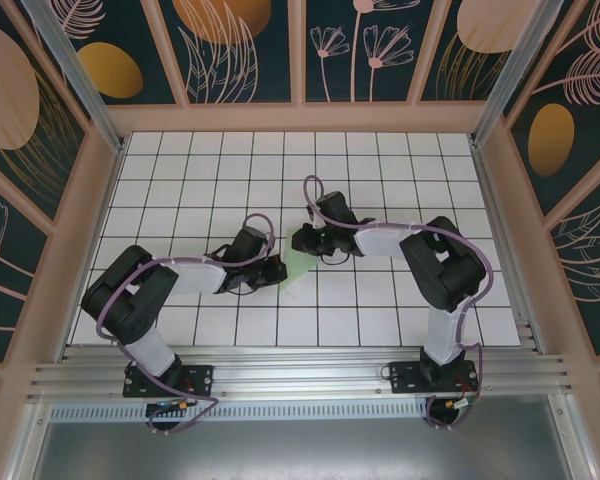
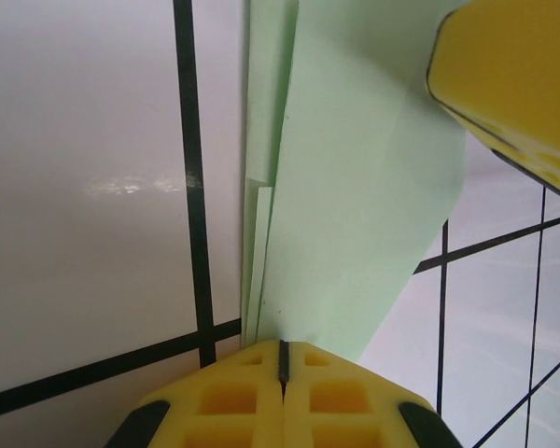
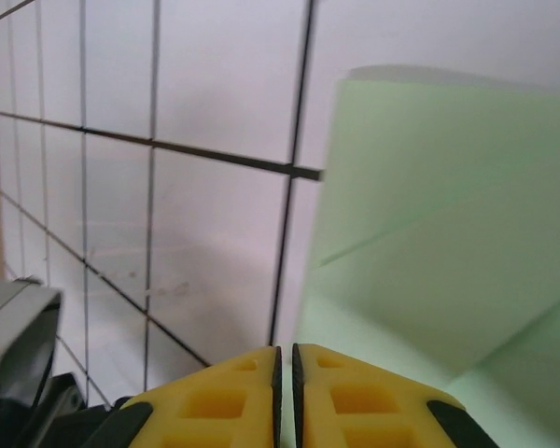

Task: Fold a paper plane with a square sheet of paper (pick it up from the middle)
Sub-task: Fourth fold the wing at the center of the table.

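Note:
The paper plane [image 1: 296, 266] is a narrow fold of pale green paper lying on the grid table between my two grippers. In the left wrist view the paper plane [image 2: 355, 187] tapers to a point that ends right at the tips of my left gripper [image 2: 283, 345], whose jaws are pressed together on that tip. From above, the left gripper [image 1: 278, 270] sits at the paper's near left end. My right gripper [image 1: 302, 240] is at its far end. In the right wrist view the right gripper [image 3: 287, 353] shows a thin slit between its pads, just left of the paper plane's [image 3: 448, 233] edge.
The white grid table [image 1: 200, 190] stretches out on all sides, walled by a wooden frame [image 1: 300, 118]. A yellow finger of the right gripper [image 2: 513, 84] hangs over the paper's far end in the left wrist view. The left arm's dark body [image 3: 19, 355] sits at the right wrist view's lower left.

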